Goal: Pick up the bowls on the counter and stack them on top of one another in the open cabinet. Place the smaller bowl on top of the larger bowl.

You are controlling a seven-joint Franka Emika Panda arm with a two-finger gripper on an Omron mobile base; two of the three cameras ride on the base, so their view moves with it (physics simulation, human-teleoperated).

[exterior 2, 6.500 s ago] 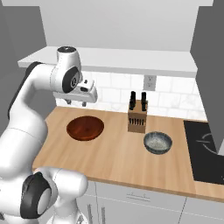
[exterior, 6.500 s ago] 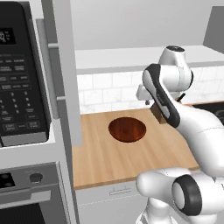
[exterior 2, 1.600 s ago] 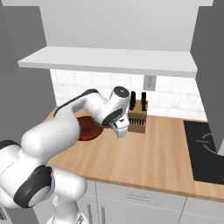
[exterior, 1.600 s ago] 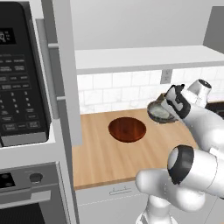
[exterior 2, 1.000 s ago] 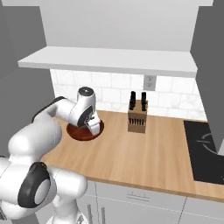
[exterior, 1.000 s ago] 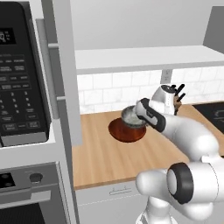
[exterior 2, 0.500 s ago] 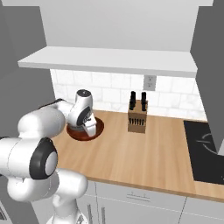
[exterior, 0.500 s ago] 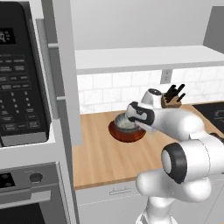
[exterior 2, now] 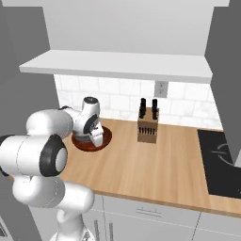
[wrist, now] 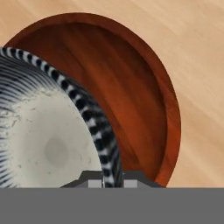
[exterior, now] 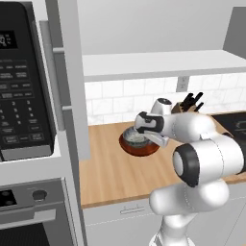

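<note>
Your two-finger gripper (wrist: pixel 106 177) is sitting low over the light tan wood-plank counter (exterior 2: pixel 160 164), and its jaws are pinched nearly together on the rim of the small grey bowl with the pale speckled inside and striped edge (wrist: pixel 48 144). In the hand view you are looking at one dark finger tip on each side of that striped rim, so the wall of the bowl is lying between them.

The small grey bowl (exterior: pixel 136 136) is resting inside or just over the wide, shallow, glossy reddish-brown bowl (exterior: pixel 139 147); whether it is touching the brown bottom, you cannot tell. In the hand view the brown bowl (wrist: pixel 144 109) is showing as a crescent around the grey one's right and upper side.

Both bowls are sitting on the counter near the white tiled back wall (exterior 2: pixel 122 103), under the flat pale shelf of the white-grey upper cabinet (exterior 2: pixel 117 66). In the right base view the brown bowl (exterior 2: pixel 106 137) is lying to the left of a wooden knife block with dark handles (exterior 2: pixel 148 123), well apart from it, and the gripper (exterior 2: pixel 90 135) is covering most of the grey bowl.

A black microwave with a keypad (exterior: pixel 24 86) is standing at the left of the left base view, and a black cooktop (exterior 2: pixel 219 164) is lying at the counter's right end.
</note>
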